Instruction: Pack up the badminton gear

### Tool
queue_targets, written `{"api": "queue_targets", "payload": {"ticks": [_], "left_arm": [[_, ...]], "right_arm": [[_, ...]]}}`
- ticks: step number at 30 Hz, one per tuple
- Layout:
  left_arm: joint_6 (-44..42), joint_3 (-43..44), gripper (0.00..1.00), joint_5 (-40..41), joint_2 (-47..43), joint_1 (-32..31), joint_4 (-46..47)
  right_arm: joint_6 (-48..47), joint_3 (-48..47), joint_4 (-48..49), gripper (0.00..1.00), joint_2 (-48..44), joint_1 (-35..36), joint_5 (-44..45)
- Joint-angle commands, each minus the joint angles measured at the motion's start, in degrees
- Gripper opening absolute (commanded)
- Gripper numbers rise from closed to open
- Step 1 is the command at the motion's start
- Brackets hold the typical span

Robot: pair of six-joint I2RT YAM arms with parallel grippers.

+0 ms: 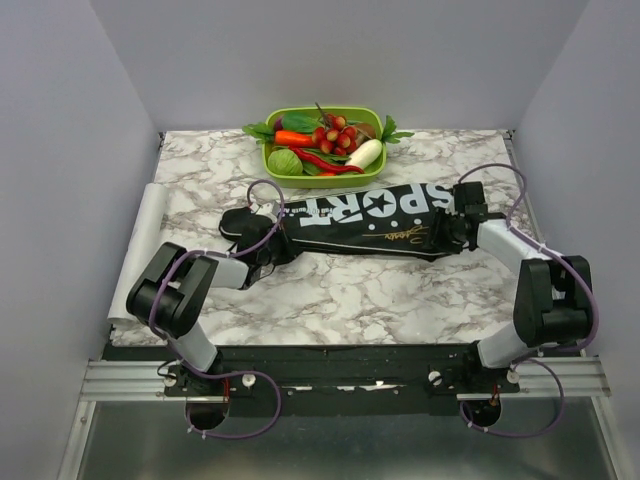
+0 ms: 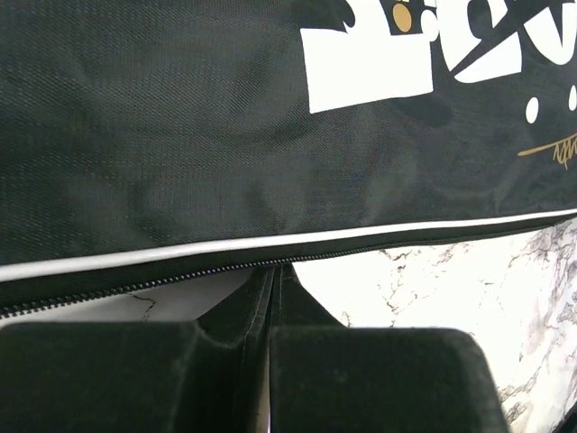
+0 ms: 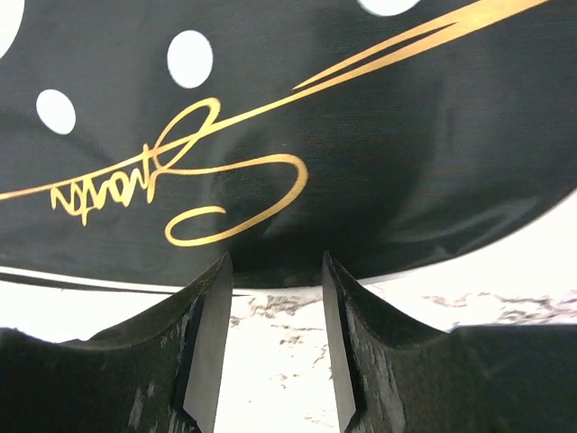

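The long black bag (image 1: 360,215) lettered "SPORT" in white lies across the middle of the marble table, wide end to the right. My left gripper (image 1: 273,245) is at the near edge of its narrow end. In the left wrist view its jaws (image 2: 270,275) are shut, tips against the bag's (image 2: 180,135) zipper seam under the white piping; nothing shows between them. My right gripper (image 1: 443,242) is at the near edge of the wide end. Its jaws (image 3: 275,271) stand open with bare marble between them, tips just touching the bag's (image 3: 361,135) hem below the gold signature.
A green tray (image 1: 325,110) of toy vegetables stands at the back, just beyond the bag. A white rolled sheet (image 1: 145,240) lies along the table's left edge. Grey walls close in the left, right and back.
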State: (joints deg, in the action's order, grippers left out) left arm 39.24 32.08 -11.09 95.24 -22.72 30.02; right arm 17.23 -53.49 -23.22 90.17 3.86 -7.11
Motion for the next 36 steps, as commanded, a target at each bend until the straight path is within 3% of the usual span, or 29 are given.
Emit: {"api": "queue_targets", "payload": {"ticks": [1, 20, 27, 36], "left_arm": [[-1.89, -1.93, 0.05, 0.37, -0.58, 0.22, -5.76], [-1.45, -2.11, 0.05, -1.74, -0.06, 0.22, -4.0], [-1.19, -2.1, 0.05, -2.44, 0.47, 0.22, -3.39], [-1.54, -1.93, 0.05, -2.62, 0.82, 0.22, -3.57]], "right_arm": [[4.74, 5.94, 4.15, 0.52, -4.38, 2.91, -1.59], [13.88, 12.18, -3.67, 0.52, -21.35, 9.32, 3.07], [14.93, 14.39, -1.66, 0.44, -15.91, 9.33, 5.18], [16.08, 10.44, 1.34, 0.49, -6.34, 9.41, 6.59]]}}
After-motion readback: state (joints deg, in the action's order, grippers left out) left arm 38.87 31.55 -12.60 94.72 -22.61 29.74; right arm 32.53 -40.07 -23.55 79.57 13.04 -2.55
